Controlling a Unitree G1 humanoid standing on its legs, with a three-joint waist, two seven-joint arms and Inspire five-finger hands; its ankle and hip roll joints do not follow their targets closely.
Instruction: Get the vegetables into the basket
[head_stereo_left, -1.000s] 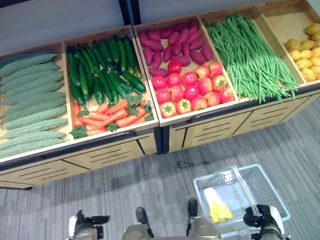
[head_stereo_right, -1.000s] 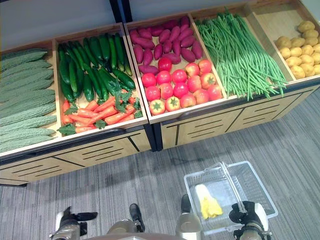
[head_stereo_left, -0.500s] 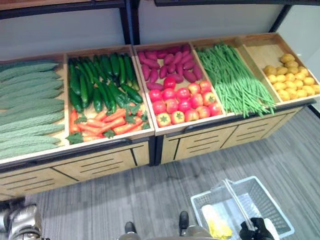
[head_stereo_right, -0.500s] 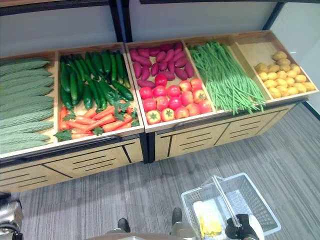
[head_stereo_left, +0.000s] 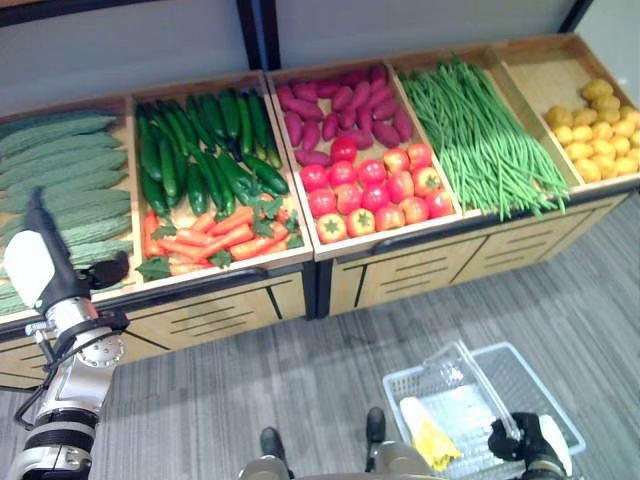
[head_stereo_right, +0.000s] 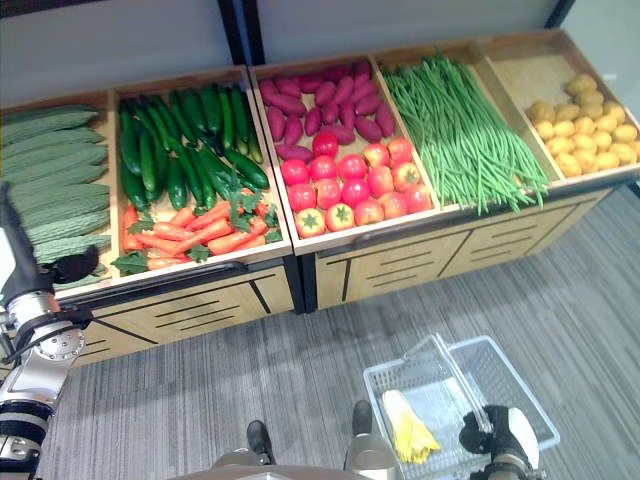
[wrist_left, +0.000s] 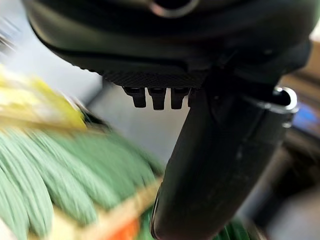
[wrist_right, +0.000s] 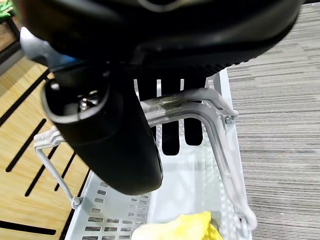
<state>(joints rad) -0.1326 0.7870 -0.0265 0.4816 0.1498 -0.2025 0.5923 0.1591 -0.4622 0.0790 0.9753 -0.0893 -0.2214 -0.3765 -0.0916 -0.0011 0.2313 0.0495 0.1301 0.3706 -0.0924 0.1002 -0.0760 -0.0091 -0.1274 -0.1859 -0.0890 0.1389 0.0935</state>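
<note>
Slanted wooden bins hold bitter gourds (head_stereo_left: 70, 170), cucumbers (head_stereo_left: 200, 140), carrots (head_stereo_left: 215, 235), purple sweet potatoes (head_stereo_left: 340, 105), tomatoes (head_stereo_left: 375, 185), green beans (head_stereo_left: 485, 130) and potatoes (head_stereo_left: 600, 135). A clear plastic basket (head_stereo_left: 556, 398) hangs low at my right over the carpet, with a yellow item (head_stereo_left: 428, 435) inside. My right hand (head_stereo_left: 535, 440) is shut on the basket's handle (wrist_right: 190, 102), fingers curled round it. My left hand (head_stereo_left: 48, 268) is raised in front of the bitter gourd bin, fingers straight and holding nothing; its thumb (wrist_left: 215, 165) stands before the gourds.
The bins sit on wooden cabinets (head_stereo_left: 390, 275) with slotted fronts and a dark front rail. Grey carpet (head_stereo_left: 300, 370) lies between me and the cabinets. A grey wall with a dark post (head_stereo_left: 250, 35) rises behind the bins.
My left arm has risen from the lower left up to the front of the bitter gourd bin. The camera has shifted. The right hand keeps its hold on the basket handle.
</note>
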